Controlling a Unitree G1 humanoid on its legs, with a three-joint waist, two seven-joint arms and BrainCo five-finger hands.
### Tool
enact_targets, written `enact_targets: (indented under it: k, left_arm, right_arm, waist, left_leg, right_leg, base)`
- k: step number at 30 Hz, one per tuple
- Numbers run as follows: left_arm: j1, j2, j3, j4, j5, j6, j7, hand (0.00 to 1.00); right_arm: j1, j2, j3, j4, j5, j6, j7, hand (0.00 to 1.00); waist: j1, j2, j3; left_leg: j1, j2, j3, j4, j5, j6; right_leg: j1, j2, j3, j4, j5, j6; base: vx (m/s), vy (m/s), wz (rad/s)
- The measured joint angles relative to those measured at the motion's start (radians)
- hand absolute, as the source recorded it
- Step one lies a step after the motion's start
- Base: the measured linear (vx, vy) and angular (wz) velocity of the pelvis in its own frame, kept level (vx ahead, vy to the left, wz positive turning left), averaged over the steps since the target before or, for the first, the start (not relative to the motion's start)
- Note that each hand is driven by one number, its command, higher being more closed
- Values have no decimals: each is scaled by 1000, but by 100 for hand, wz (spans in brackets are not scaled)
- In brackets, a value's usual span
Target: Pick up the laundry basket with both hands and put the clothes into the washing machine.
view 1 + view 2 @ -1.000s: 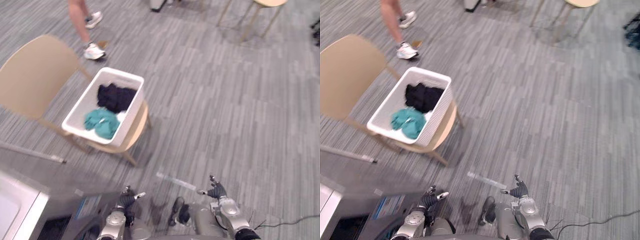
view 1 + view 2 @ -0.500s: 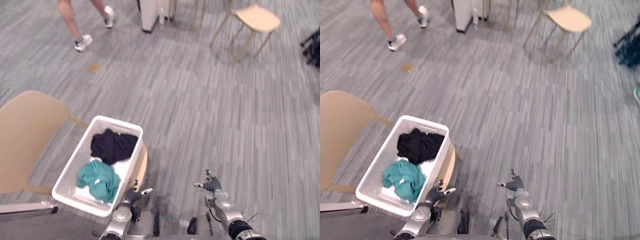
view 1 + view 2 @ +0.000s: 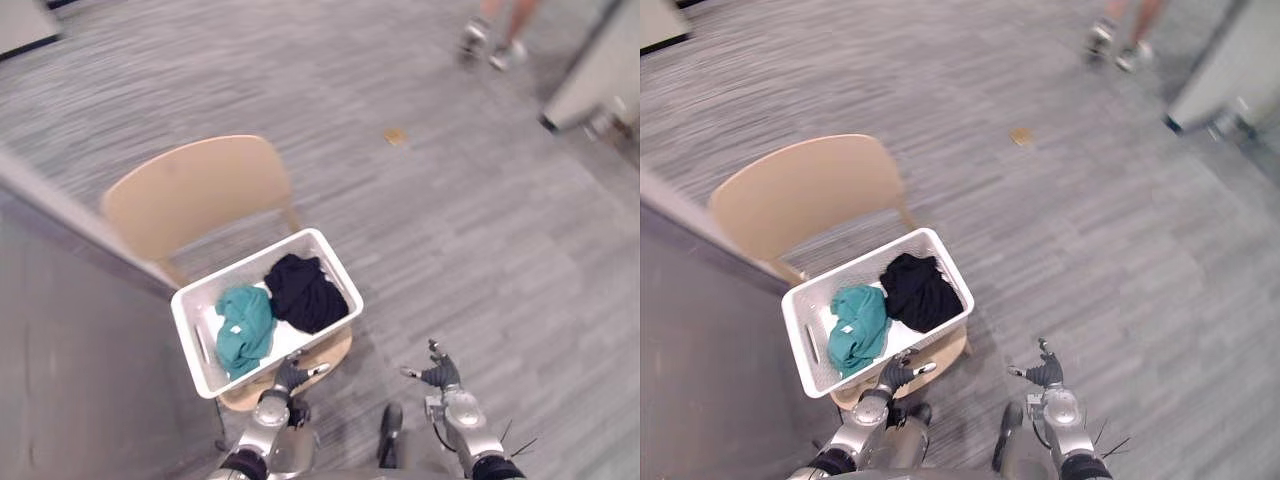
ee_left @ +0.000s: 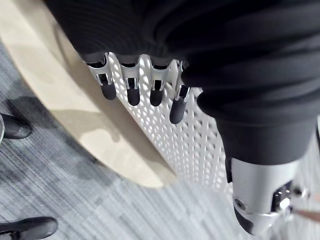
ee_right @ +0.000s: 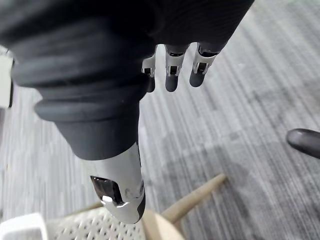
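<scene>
White basket [image 3: 186, 335]: eye views show clothes [image 3: 300, 290], wrist its mesh; L robot hand [image 3: 288, 378], R robot hand [image 3: 441, 376] spread.

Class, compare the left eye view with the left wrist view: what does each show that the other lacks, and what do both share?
Left eye view: teal garment and black garment inside the laundry basket, the right hand, a person's shoes. Left wrist view: the lattice holes of the basket's wall. Both: left hand, basket, tan chair, grey floor.
</scene>
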Motion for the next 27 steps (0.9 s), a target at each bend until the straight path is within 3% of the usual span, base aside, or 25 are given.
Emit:
enact_targets:
  k: [2, 4, 5, 6, 8, 10, 12, 14, 15, 16, 17, 18, 19, 20, 22, 24, 27]
  left_arm:
    - [11, 2, -13, -4, -2, -3, 6, 0]
    - [35, 5, -26, -4, -19, -3, 5, 0]
    - [39, 3, -33, -9, -19, -3, 5, 0]
    - [41, 6, -38, -19, -18, -3, 4, 0]
    - [60, 27, -39, -45, -18, -10, 5, 0]
    - [64, 53, -41, -45, -18, -11, 4, 0]
    - [63, 69, -41, -45, -18, -12, 5, 0]
    - [77, 87, -39, -45, -18, -12, 5, 0]
    - [83, 89, -40, -45, -18, -12, 5, 0]
    - [97, 90, -40, -45, -18, -12, 5, 0]
    - [100, 96, -41, -45, -18, -12, 5, 0]
    - [102, 96, -41, -44, -18, -12, 5, 0]
    - [103, 105, -39, -44, -18, -13, 7, 0]
    - [105, 117, -37, -44, -18, -13, 8, 0]
    - [105, 127, -35, -41, -18, -15, 9, 0]
    - [105, 138, -31, -37, -18, -17, 9, 0]
    - [111, 125, -16, -17, -18, -18, 9, 0]
  right_arm:
    - [-10, -7, -3, 6, -1, -4, -5, 0]
    - [-8, -1, -2, 4, -1, -4, -19, 0]
    - [1, -2, -3, 3, -1, -4, -20, 0]
    - [12, -5, -5, 1, -1, -4, -22, 0]
    - [33, 19, -13, -34, -1, 2, -25, 0]
    - [56, 39, -34, -58, -8, 7, -44, 0]
    - [67, 37, -53, -63, -21, 10, -50, 0]
    - [64, 32, -69, -84, -32, 33, -65, 0]
    - [67, 29, -70, -94, -38, 37, -69, 0]
    - [81, 20, -69, -142, -54, 48, -74, 0]
    - [97, 22, -66, -200, -71, 56, -83, 0]
    - [109, 24, -64, -231, -78, 60, -86, 0]
    - [143, 22, -55, -314, -107, 61, -85, 0]
    - [162, 22, -41, -371, -127, 59, -83, 0]
    - [183, 25, -38, -434, -155, 48, -78, 0]
    - [186, 27, -37, -479, -161, 32, -62, 0]
    - [169, 12, -28, -504, -177, 26, -37, 0]
  waist:
    - [16, 7, -6]
    - [3, 18, -14]
    - [-16, 18, -15]
    - [-15, 13, -16]
    - [-4, -12, -29]
    - [-16, -34, -43]
    - [-15, -40, -43]
    - [-18, -44, -43]
    - [-18, -44, -42]
    - [-18, -52, -38]
    - [-24, -59, -32]
    - [-33, -62, -32]
    - [-55, -67, -30]
    - [-72, -71, -30]
    - [-70, -81, -36]
    - [-71, -97, -35]
    - [-65, -76, -41]
  left_leg:
    - [-15, 27, 194, -42, 19, 19]
    - [-51, 97, 518, -9, 36, 85]
    - [-54, 107, 613, 6, 39, 94]
    - [-57, 99, 645, 15, 42, 111]
    - [-51, 48, 619, -21, 55, 127]
    - [-26, -16, 572, -95, 97, 140]
    - [-13, -47, 545, -116, 106, 149]
    - [23, -81, 521, -138, 98, 160]
    - [35, -85, 516, -145, 96, 160]
    - [56, -100, 493, -149, 89, 164]
    - [69, -106, 470, -143, 82, 173]
    - [69, -106, 452, -141, 77, 176]
    - [70, -106, 409, -139, 75, 179]
    - [74, -106, 386, -138, 77, 176]
    - [75, -110, 366, -129, 85, 165]
    - [68, -127, 344, -106, 83, 158]
    - [71, -104, 322, -111, 80, 136]
  right_leg:
    - [11, -15, -64, -12, 0, 0]
    - [48, -54, -185, -12, -10, 15]
    - [80, -81, -241, 0, -25, 36]
    - [95, -98, -272, 8, -32, 47]
    - [113, -125, -308, 0, -35, 52]
    - [136, -154, -334, -13, -35, 53]
    - [157, -173, -340, -10, -35, 56]
    - [136, -249, -327, 147, -50, 83]
    - [123, -269, -319, 203, -52, 80]
    - [86, -316, -266, 340, -53, 54]
    - [24, -328, -148, 459, -71, -13]
    - [-1, -307, -74, 486, -97, -17]
    - [-33, -233, 85, 490, -166, 18]
    - [-44, -184, 172, 454, -192, 41]
    - [-47, -126, 254, 329, -201, 60]
    - [-35, -120, 252, 217, -163, 61]
    - [-12, -87, 240, 168, -126, 60]
  base:
    - [34, -14, 124]
    - [8, 73, 150]
    - [38, 153, 153]
    - [34, 167, 121]
    - [47, 187, 76]
    - [72, 190, 84]
    - [42, 112, 61]
    - [38, 122, 41]
    - [52, 137, 33]
    - [57, 107, 40]
    - [58, 65, 48]
    - [54, 12, 84]
    - [71, -13, 95]
    - [68, -32, 93]
    - [70, -40, 50]
    - [93, -118, 50]
    - [70, -157, 17]
